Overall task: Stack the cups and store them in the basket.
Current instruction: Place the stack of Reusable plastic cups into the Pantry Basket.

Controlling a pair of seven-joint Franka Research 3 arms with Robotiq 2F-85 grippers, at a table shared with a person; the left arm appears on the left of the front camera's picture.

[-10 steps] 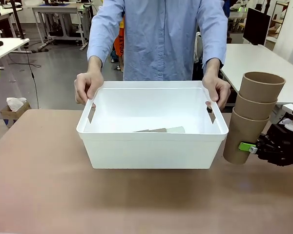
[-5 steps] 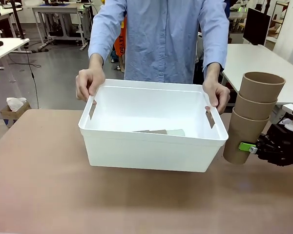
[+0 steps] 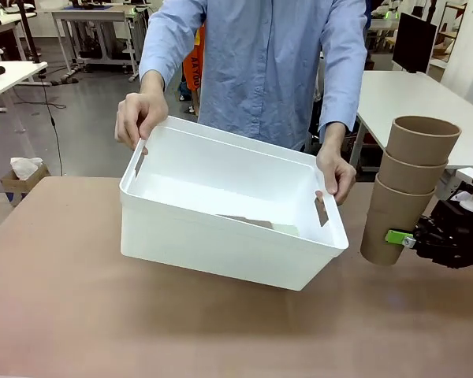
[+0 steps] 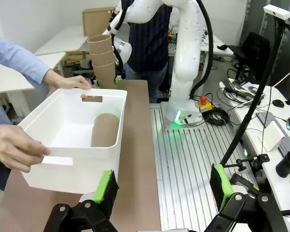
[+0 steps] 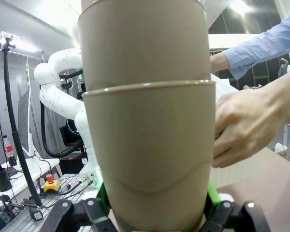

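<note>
One white basket (image 3: pixel 221 236) is held by a person's two hands, one (image 3: pixel 140 118) at each (image 3: pixel 337 175) short end. Three brown cups (image 3: pixel 406 189) stand nested in a single stack. More cups lie inside the basket (image 4: pixel 105 129); their number cannot be counted. Two robot grippers appear, left (image 4: pixel 164 186) and right (image 3: pixel 402 239).
</note>
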